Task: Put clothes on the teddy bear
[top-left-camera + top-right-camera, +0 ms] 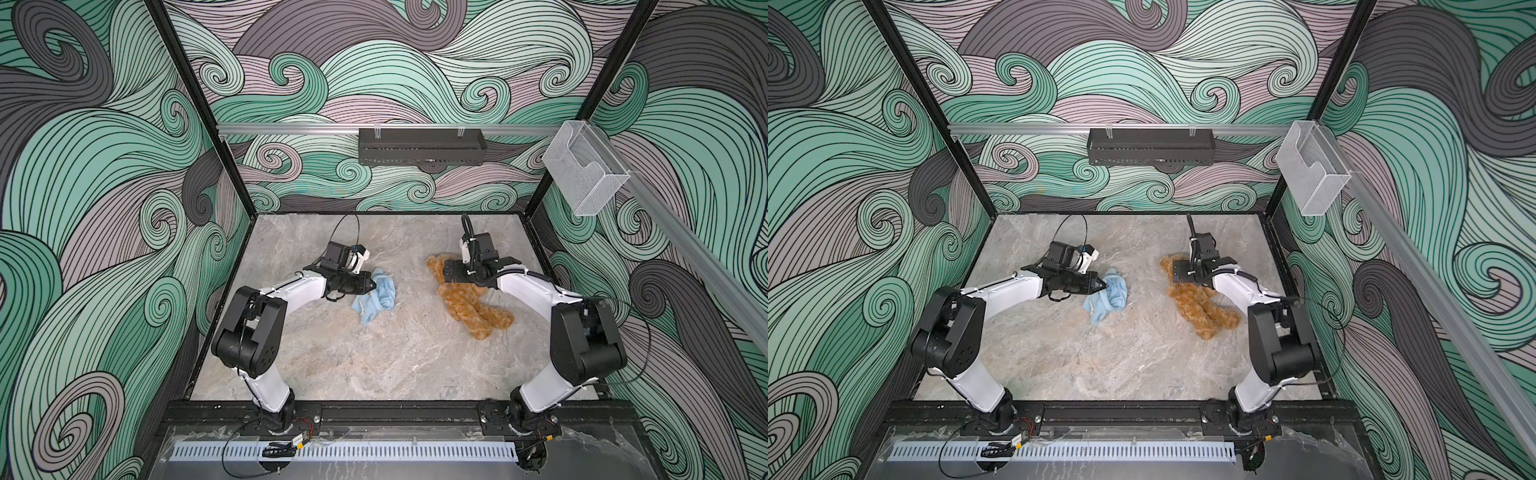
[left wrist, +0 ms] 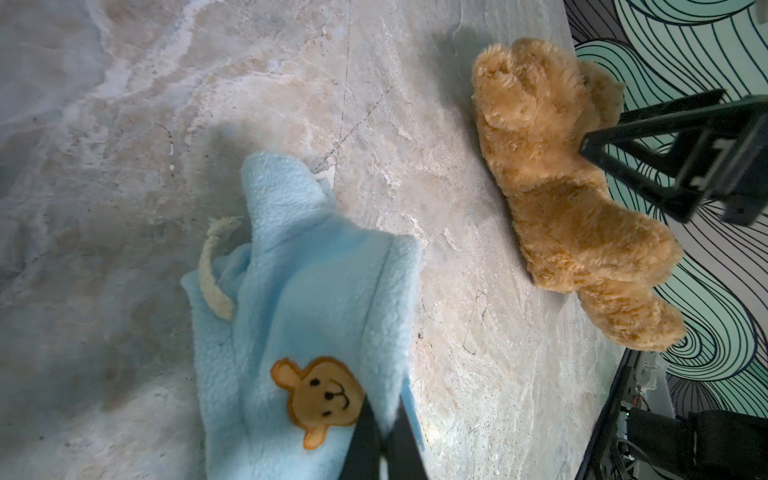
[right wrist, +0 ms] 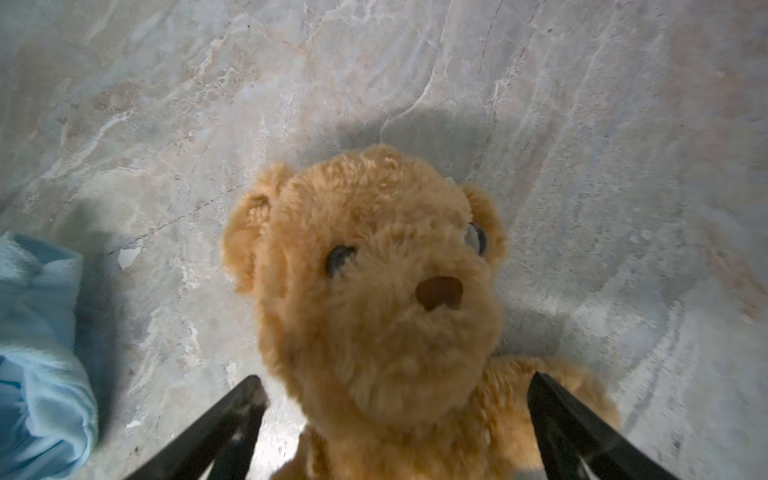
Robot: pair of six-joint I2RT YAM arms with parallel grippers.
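**Bear under my right pincer, garment in my left.**
On the worktop (image 1: 374, 353), right half, the teddy bear (image 1: 463, 299) lies face up. Its long axis runs diagonally, head toward the far wall and the middle, legs toward the right arm's base. The light-blue garment (image 1: 380, 297) lies apart, to its left. My right pincer (image 3: 395, 384) hangs over the bear's neck, jaws apart and holding nothing, and I judge it the nearer. My left pincer (image 2: 384, 434) is clamped on the garment's edge.
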